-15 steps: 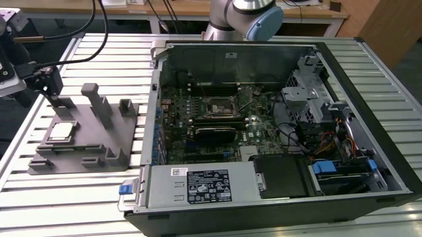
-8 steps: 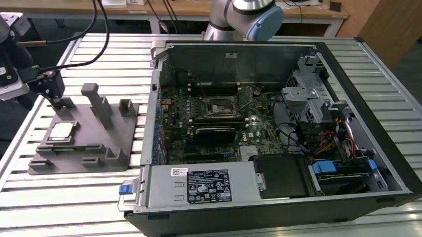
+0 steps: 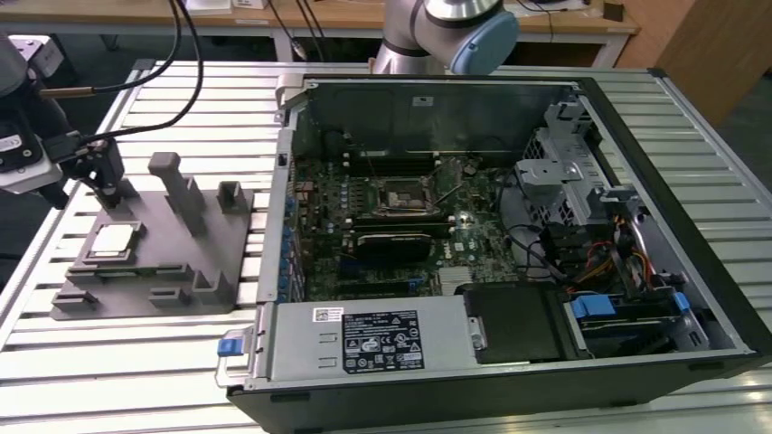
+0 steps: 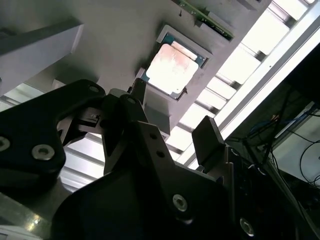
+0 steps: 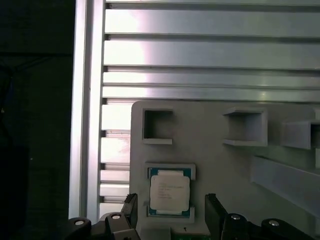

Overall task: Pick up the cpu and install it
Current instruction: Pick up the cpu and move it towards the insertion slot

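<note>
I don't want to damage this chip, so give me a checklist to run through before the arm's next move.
1. The cpu lies flat in its pocket on the grey fixture: ok.
2. The gripper is open and empty: ok.
3. The fingers stand either side of the cpu in the first wrist view: ok.
4. Height of the fingers above the cpu: several centimetres.
5. The motherboard socket is unlatched and free: cannot tell.
</note>
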### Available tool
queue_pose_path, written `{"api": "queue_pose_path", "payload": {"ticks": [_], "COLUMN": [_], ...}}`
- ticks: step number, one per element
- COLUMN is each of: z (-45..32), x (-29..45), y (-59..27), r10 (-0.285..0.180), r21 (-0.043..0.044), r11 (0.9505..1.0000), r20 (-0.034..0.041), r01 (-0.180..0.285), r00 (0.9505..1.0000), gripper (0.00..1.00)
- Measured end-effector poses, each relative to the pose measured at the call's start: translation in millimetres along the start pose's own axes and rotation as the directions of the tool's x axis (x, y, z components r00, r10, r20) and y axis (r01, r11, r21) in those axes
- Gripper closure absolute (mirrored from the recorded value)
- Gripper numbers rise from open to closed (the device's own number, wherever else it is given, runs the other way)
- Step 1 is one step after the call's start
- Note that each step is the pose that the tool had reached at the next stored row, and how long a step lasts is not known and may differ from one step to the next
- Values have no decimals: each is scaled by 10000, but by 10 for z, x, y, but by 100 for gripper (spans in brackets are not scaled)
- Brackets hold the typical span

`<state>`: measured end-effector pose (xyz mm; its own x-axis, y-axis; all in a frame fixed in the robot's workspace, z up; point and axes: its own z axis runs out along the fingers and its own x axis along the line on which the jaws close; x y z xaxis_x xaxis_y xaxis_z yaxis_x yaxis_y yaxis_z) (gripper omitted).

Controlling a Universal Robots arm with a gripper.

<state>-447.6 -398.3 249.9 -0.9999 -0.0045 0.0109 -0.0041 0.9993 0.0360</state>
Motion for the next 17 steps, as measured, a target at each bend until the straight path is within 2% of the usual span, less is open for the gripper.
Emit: {"api": "queue_pose_path", "payload": {"ticks": [5,12,17], "z": [72,175,246], "x": [-1,-2,-2], "y": [-2,-6,-9], "r10": [-3,-6,-6], "r21": [0,1,0], "r11": [10000,10000,10000], "r20": [36,125,131], "r01": [3,6,6], "r00": [10000,9999,9999], "gripper": [36,36,36]}}
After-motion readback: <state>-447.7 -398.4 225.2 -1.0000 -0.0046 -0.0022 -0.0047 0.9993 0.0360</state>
